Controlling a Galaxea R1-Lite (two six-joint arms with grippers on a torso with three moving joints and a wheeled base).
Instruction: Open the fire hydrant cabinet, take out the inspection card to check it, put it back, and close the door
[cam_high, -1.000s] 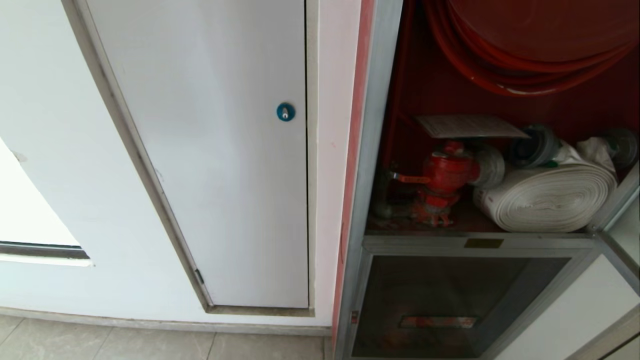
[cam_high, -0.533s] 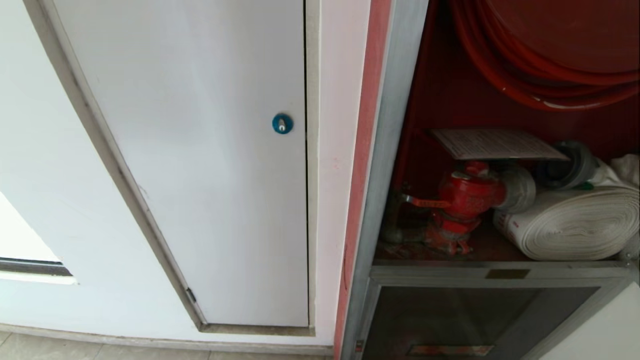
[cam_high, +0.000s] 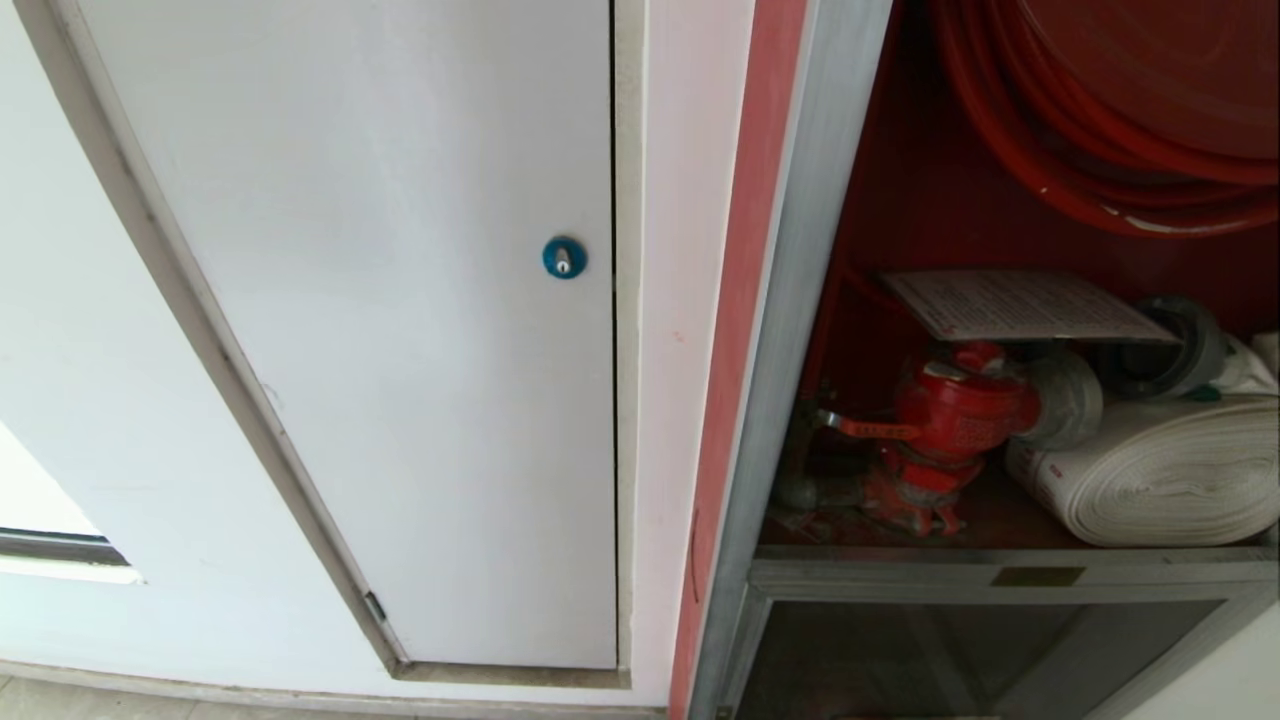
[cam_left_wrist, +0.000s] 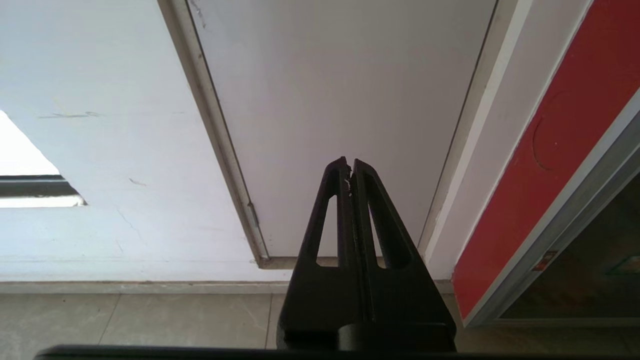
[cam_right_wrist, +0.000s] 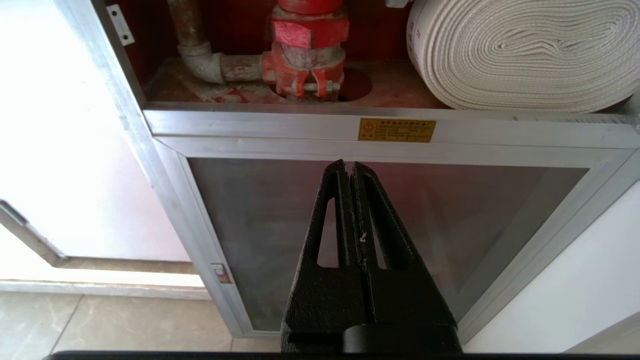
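Standing open, the fire hydrant cabinet (cam_high: 815, 330) fills the right side of the head view, its silver frame post rising beside a red strip of wall. Taking the red valve (cam_high: 955, 415) inside the cabinet as the landmark: the inspection card (cam_high: 1025, 305) lies flat directly above the valve, resting on top of it, its printed face turned up. The white rolled hose (cam_high: 1160, 480) lies on its side just right of the valve, on the same cabinet floor, and the red hose reel (cam_high: 1130, 110) hangs well above both. Below the valve, past a silver crossbar bearing a small yellow plate (cam_right_wrist: 396, 130), sits the lower dark glass panel (cam_right_wrist: 280, 220). The upper glass door itself cannot be made out in any view. Well to the left of the valve, beyond the frame post, is the plain white door (cam_high: 400, 330) with its blue round lock (cam_high: 564, 257). The left gripper (cam_left_wrist: 350, 165) has its fingers pressed together and holds nothing; it hangs low in front of the white door's bottom corner, above the tiled floor (cam_left_wrist: 150, 320). The right gripper (cam_right_wrist: 350, 165) is likewise pressed together and empty, hanging below the valve in front of the lower glass panel, touching nothing that can be seen.
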